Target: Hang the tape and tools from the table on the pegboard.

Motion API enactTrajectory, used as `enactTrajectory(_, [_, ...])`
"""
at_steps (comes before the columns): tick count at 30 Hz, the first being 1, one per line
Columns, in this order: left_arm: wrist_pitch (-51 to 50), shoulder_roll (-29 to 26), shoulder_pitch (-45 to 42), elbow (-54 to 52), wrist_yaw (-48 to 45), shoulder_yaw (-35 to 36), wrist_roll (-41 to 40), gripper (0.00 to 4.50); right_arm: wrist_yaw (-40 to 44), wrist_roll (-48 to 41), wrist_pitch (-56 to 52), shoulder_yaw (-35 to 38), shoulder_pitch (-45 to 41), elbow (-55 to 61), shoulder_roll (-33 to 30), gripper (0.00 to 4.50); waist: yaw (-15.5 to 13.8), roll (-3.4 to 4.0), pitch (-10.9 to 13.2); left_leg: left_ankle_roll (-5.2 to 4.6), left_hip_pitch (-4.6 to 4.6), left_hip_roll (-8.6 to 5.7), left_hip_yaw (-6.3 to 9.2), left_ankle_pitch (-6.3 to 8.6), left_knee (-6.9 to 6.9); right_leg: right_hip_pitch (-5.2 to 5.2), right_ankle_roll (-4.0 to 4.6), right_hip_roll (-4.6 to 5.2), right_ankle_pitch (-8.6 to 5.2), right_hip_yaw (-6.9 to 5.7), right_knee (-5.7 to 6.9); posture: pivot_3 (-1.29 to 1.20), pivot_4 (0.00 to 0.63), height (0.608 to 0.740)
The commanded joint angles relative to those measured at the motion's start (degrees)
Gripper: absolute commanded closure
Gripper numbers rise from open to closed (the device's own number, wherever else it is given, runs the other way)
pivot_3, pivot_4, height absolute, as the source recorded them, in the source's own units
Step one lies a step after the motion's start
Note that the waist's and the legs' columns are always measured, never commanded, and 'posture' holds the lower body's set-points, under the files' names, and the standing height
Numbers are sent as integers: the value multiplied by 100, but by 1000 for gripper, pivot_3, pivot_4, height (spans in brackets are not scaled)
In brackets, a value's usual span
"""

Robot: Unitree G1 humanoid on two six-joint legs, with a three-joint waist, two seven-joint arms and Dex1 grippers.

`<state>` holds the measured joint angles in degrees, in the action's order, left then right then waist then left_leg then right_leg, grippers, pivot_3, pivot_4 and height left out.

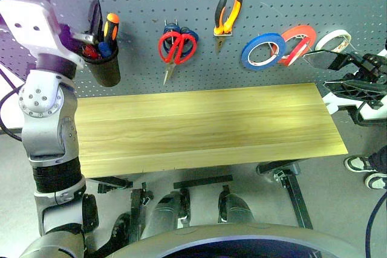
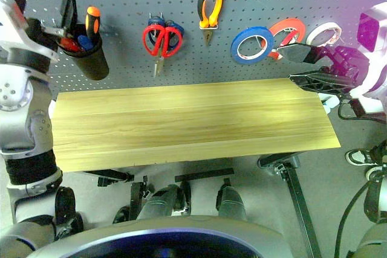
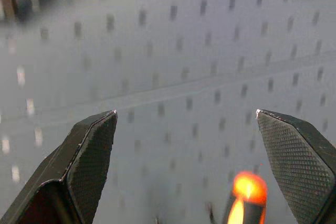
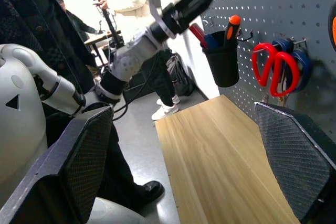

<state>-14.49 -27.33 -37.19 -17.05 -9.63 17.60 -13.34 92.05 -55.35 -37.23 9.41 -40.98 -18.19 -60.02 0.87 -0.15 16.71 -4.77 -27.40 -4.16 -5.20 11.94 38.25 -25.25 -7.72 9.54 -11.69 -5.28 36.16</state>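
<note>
Task looks about done — the table [image 1: 205, 125] top is bare, nothing left on it to hang. On the pegboard [image 1: 272, 4]: red scissors [image 1: 177, 48] hang over a blue-handled pair, pliers [image 1: 227, 17] on a hook to their right, tape [image 1: 297, 43] — the slim reddish ring — hangs between a blue roll [image 1: 263, 51] and a white roll [image 1: 332, 41] at far right. Black cup [image 1: 104, 63] at far left holds an orange-and-black screwdriver plus a red-handled one [image 4: 198, 35], so the small screwdriver seems stowed too.

Left gripper [image 3: 186, 116] is up by the cup, fingers spread wide, nothing between them. Right gripper [image 2: 311, 64] hovers just in front of the tape rolls, fingers apart and empty.

Materials: table is light yellowish planks, smooth, long rectangle on a dark frame. Pegboard is dark grey with a grid of small holes and thin wire hooks. Finger pads [image 4: 294, 161] are black, knurled, wedge-shaped. Tapes are thin flat rings; cup is a matte cylinder.
</note>
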Motion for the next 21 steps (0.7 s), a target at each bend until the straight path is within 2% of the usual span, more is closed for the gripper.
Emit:
enactTrajectory(1, [-34, -101, -299, -390, -27, -92, -20, 50, 45, -123, -16, 190, -24, 122, -186, 0, 0, 0, 0, 0, 0, 0, 0, 0, 0, 1, 0, 0, 0, 0, 0, -103, 209, 723])
enactTrajectory(7, [-195, -69, -461, -471, -270, -154, -319, 50, 45, -132, -37, 200, -17, 110, -207, 0, 14, 0, 0, 0, 0, 0, 0, 0, 0, 0, 0, -2, 0, 0, 1, -103, 212, 723])
enactTrajectory(11, [-577, 75, -307, -684, -720, -459, -885, 50, 45, -136, -51, 202, -6, 131, -220, 0, 0, 0, 0, 0, 0, 0, 0, 0, 1, 0, 0, -2, 0, 0, 1, -105, 215, 723])
enactTrajectory(13, [-994, 222, -248, -773, -942, -537, -1483, 50, 45, -141, -57, 205, 7, 156, -222, 0, -9, 0, 0, 0, 0, 0, 0, 0, 1, 1, 0, 0, 0, 0, 0, -106, 217, 723])
enactTrajectory(17, [-1379, 5, 8, -974, -1513, -885, -1781, 50, 45, -116, -63, 204, -6, 166, -197, 0, 13, 0, 0, 0, 0, 0, 0, 0, 2, 2, 0, -2, 0, 0, -1, -108, 218, 723])
enactTrajectory(19, [-1743, 98, 103, -1029, -1586, -790, -2342, 50, 45, -88, -33, 174, 3, 160, -209, 0, 27, 0, 0, 1, 1, 0, 0, -1, 1, 2, 0, -3, 0, 0, 1, -107, 219, 723])
enactTrajectory(21, [-1733, -36, 345, -1087, -1792, -951, -2236, 50, 45, -75, -26, 161, 21, 179, -199, 0, 28, 0, 0, 0, 2, 1, 1, -1, 2, 2, 0, -3, 0, 2, 1, -108, 219, 723])
